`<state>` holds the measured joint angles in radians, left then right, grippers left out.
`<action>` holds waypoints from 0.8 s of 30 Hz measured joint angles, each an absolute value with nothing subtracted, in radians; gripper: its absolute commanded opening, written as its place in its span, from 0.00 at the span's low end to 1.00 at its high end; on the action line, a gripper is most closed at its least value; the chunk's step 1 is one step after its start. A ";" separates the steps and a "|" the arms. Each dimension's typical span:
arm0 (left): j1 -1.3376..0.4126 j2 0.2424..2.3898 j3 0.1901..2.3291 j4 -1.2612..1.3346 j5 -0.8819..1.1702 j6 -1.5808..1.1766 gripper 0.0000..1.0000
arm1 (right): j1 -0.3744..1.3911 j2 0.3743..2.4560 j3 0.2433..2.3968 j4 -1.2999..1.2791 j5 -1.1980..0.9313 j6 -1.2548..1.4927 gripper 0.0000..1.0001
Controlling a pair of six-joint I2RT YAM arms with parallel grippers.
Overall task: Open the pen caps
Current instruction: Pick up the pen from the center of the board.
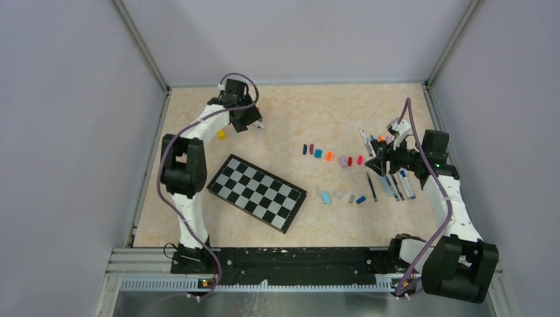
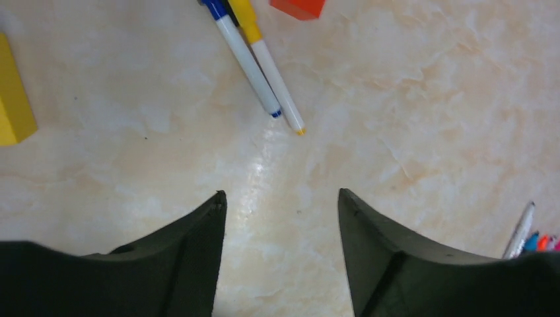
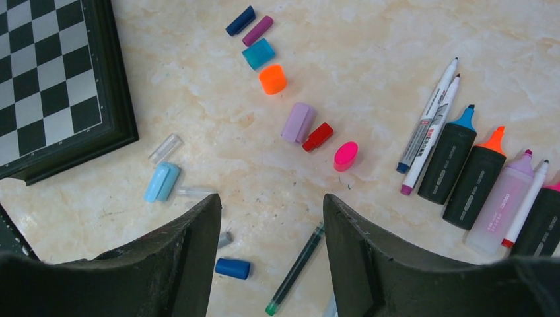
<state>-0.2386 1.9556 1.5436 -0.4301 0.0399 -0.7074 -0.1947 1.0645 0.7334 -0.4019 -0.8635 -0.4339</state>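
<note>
Several loose pen caps lie on the marble table in a curved row: dark blue (image 3: 239, 20), purple (image 3: 257, 30), teal (image 3: 258, 53), orange (image 3: 272, 78), lilac (image 3: 298, 123), red (image 3: 317, 137) and pink (image 3: 345, 156). Nearer lie a light blue cap (image 3: 162, 181) and a blue cap (image 3: 232, 268). My right gripper (image 3: 272, 198) hovers open above the table beside them, holding nothing. At the far left my left gripper (image 2: 282, 195) is open over bare table. Ahead of it lie a blue pen (image 2: 244, 59) and a yellow pen (image 2: 274, 72), caps still on.
A chessboard (image 1: 257, 192) lies in the middle of the table. Uncapped highlighters (image 3: 449, 155) and thin markers (image 3: 426, 125) line up at the right, with a thin green pen (image 3: 295, 267) under the right gripper. A yellow block (image 2: 13, 92) and an orange-red cube (image 2: 298, 8) sit near the left gripper.
</note>
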 measured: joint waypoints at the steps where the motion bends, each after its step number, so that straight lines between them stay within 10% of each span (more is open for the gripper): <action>1: -0.239 1.997 1.600 -0.479 0.022 -0.714 0.57 | -0.195 1.069 0.733 -0.402 -0.861 -0.434 0.57; 8: -0.240 2.257 1.972 -0.750 -0.102 -0.763 0.44 | -0.195 1.082 0.733 -0.400 -0.839 -0.434 0.57; 24: -0.218 2.342 2.052 -0.753 -0.145 -0.752 0.39 | -0.195 1.096 0.734 -0.403 -0.817 -0.435 0.57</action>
